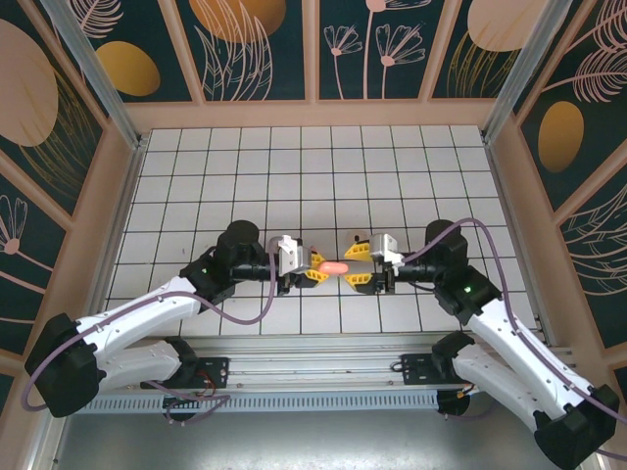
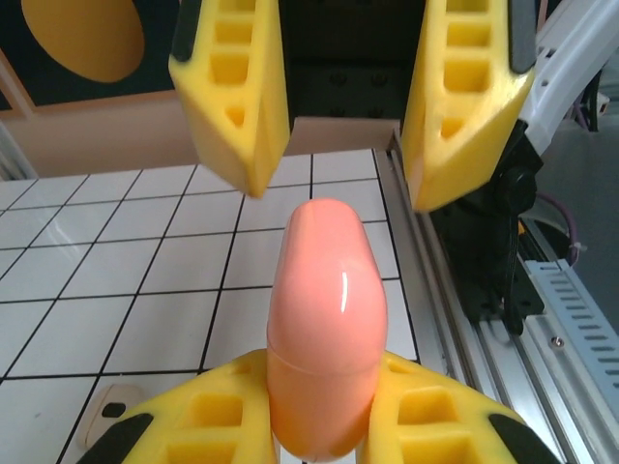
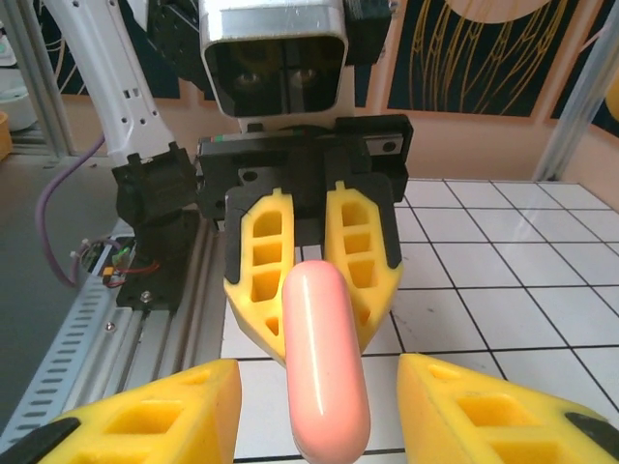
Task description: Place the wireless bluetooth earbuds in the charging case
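Presently both arms meet over the near-centre of the white tiled table [image 1: 323, 186], wrists turned inward so the fingers face each other.

Left gripper [image 1: 314, 271]: clamped shut on one end of the pink charging case [image 1: 333, 266]. The case is carried off the table, lying roughly level and pointing at the other arm. In the left wrist view a seam rings the case just above the yellow pads, and the lid looks shut.

Right gripper [image 1: 359, 265]: jaws apart, one on each side of the case's free end. The right wrist view shows a clear gap between each finger and the pink shell, so there is no contact and no grip.

Why held this way, as a judgement: one arm acts as a vice on the base half, which leaves the lid end exposed for the other arm to work. The glossy, rounded shell gives flat pads little to bite on. Pinching close to the seam probably guards against the case twisting out.

Stage: early. The case reads as closed, so the lid must open before any earbud can go in. Whether buds already sit inside cannot be told.

Risk: a sideways push from the right fingers could swivel the case in the left grip.
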Controlling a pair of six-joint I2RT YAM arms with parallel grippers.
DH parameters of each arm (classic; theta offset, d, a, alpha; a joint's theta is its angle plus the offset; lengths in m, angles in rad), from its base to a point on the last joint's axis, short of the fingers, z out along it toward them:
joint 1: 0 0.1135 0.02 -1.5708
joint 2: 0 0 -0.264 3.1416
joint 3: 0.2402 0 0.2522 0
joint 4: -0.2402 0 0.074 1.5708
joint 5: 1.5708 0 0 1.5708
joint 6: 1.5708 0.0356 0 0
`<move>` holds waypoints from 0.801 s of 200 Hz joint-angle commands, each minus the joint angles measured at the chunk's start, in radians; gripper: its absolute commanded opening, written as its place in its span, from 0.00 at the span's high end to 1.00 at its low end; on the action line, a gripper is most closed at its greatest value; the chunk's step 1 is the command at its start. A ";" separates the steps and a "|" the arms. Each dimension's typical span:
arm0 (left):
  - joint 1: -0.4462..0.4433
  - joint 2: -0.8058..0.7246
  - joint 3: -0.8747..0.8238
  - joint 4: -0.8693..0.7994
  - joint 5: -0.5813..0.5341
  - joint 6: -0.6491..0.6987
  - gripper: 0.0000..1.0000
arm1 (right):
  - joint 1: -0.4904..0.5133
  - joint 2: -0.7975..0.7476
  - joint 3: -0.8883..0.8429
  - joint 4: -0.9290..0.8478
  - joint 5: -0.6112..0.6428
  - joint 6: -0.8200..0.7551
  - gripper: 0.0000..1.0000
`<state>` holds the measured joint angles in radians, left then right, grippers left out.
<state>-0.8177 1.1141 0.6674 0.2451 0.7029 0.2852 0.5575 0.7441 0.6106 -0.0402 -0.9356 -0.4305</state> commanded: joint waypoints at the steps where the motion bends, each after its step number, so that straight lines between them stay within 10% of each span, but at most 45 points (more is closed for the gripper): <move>1: -0.002 0.001 0.008 0.064 0.048 -0.034 0.87 | -0.004 0.022 0.016 0.068 -0.063 0.031 0.53; 105: -0.002 0.012 0.034 0.053 0.058 -0.039 0.86 | 0.005 0.092 0.064 0.015 -0.093 -0.024 0.83; 160: -0.002 0.017 0.046 0.031 0.054 -0.037 0.70 | 0.008 0.108 0.138 -0.143 -0.041 -0.146 0.85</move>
<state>-0.8158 1.1248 0.6827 0.2619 0.7341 0.2520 0.5591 0.8417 0.6861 -0.1104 -0.9913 -0.4976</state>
